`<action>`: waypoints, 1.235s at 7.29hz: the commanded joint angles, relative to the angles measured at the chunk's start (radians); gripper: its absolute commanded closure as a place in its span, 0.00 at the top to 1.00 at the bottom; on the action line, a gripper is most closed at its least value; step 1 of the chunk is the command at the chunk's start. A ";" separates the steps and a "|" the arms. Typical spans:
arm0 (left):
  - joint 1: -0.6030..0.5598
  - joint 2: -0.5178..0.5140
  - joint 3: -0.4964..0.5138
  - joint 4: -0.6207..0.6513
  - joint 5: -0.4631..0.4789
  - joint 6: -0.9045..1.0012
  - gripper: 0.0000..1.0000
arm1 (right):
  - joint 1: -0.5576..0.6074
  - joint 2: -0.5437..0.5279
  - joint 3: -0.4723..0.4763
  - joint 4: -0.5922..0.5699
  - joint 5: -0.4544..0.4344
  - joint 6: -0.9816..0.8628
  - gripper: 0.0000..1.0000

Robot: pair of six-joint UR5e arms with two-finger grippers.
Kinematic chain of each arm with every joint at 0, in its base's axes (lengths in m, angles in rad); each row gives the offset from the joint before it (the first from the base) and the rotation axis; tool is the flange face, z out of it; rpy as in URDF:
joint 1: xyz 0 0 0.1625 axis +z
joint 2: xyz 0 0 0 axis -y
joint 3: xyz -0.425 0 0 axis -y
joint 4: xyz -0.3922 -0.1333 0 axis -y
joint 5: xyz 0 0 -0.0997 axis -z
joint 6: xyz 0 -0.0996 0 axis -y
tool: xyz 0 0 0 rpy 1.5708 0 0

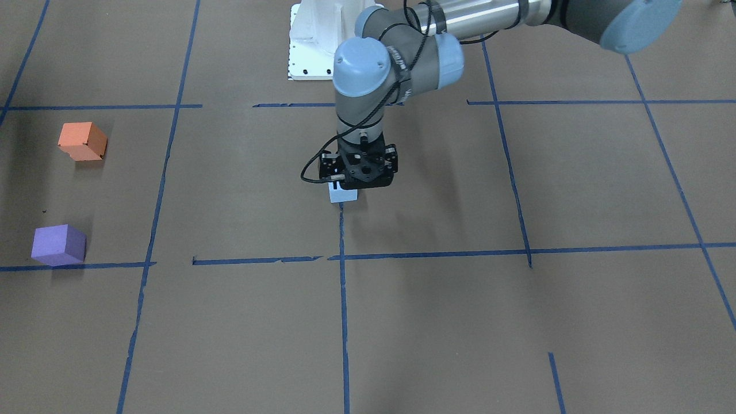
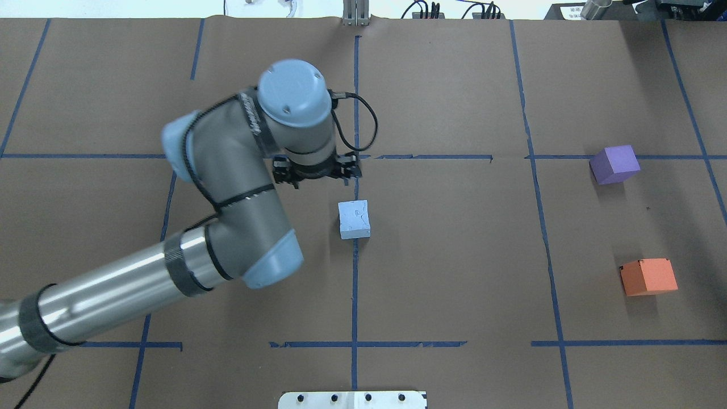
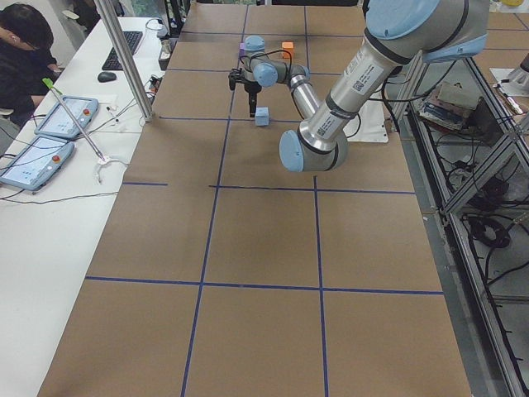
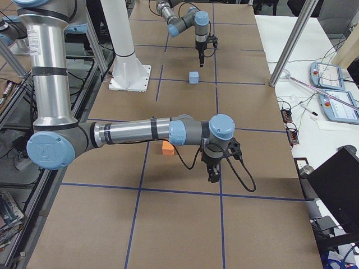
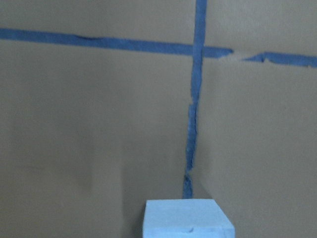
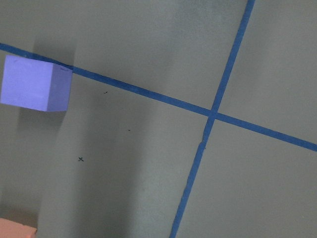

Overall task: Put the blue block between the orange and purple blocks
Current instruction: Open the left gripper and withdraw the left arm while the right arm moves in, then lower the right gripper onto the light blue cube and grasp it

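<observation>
The light blue block [image 2: 354, 219] sits on the brown table near its middle, on a blue tape line; it also shows at the bottom edge of the left wrist view [image 5: 187, 219]. My left gripper [image 2: 316, 172] hovers just beyond it on the side away from my base, apart from it; it partly covers the block in the front view [image 1: 359, 172]. Its fingers look open and empty in the side views. The purple block [image 2: 614, 164] and orange block [image 2: 648, 276] stand far to my right, with bare table between them. My right gripper [image 4: 216, 175] hangs near the orange block; I cannot tell whether it is open or shut.
Blue tape lines [image 2: 355, 284] divide the brown paper. My white base plate [image 2: 352, 399] lies at the near edge. A metal post [image 3: 124, 58] and an operators' table with tablets [image 3: 50, 132] run along the far side. A person [image 3: 25, 50] sits there.
</observation>
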 commanded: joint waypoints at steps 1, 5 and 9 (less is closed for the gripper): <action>-0.188 0.190 -0.223 0.149 -0.106 0.315 1.00 | -0.010 0.029 0.043 0.002 0.075 0.027 1.00; -0.560 0.532 -0.259 0.137 -0.253 0.857 1.00 | -0.260 0.194 0.169 0.002 0.046 0.566 1.00; -0.781 0.788 -0.270 0.117 -0.362 1.206 1.00 | -0.755 0.487 0.211 -0.005 -0.308 1.187 1.00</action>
